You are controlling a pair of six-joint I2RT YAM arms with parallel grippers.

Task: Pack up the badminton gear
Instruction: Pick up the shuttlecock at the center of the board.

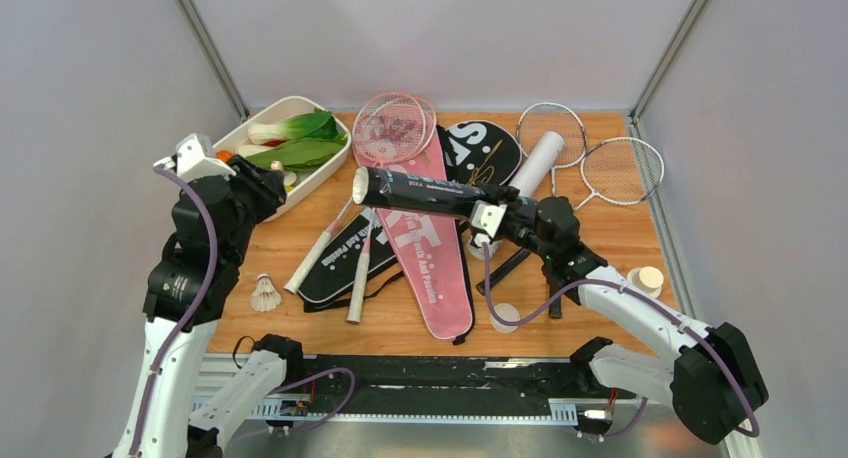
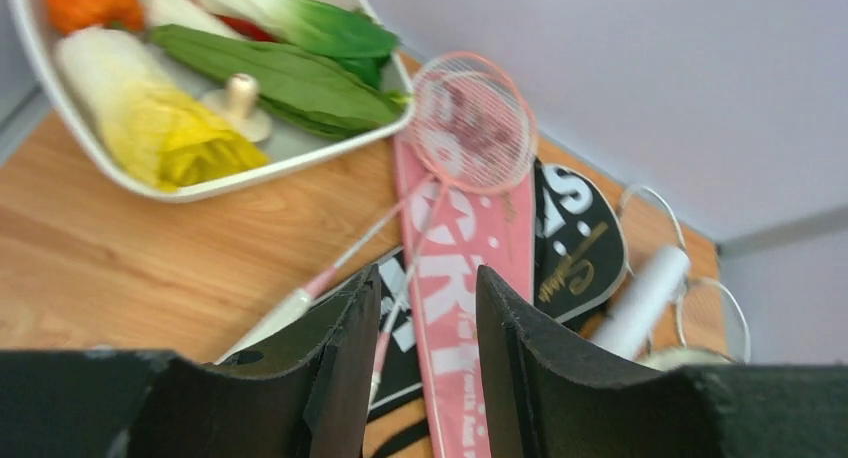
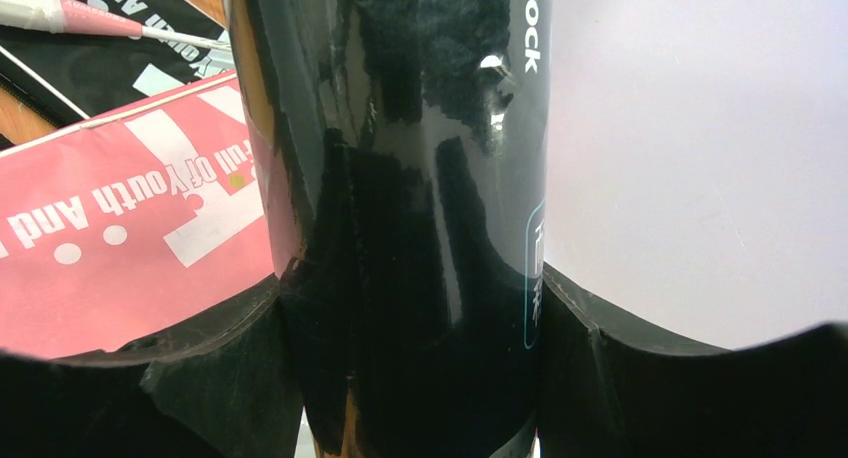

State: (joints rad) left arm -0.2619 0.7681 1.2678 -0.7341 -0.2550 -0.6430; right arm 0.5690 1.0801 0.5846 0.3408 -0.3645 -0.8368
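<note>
Top external: right gripper (image 1: 492,212) clamped on black shuttlecock tube (image 1: 420,191). The tube sat above the pink cover (image 1: 440,278), running toward 9 o'clock from the jaws; contents not discernible. Left gripper (image 2: 427,288) parted, empty; loose shuttlecock (image 1: 265,294) at its 6 o'clock. White dish (image 1: 262,118) at its 12 held leafy greens (image 1: 300,138).

A: What setting is shown?
B: A robotics laboratory test cell: plain grey panel walls (image 1: 440,38) on metal corner struts (image 1: 207,43) enclose a wooden tabletop (image 1: 625,233), with a black mounting rail (image 1: 430,373) at its edge.
</note>
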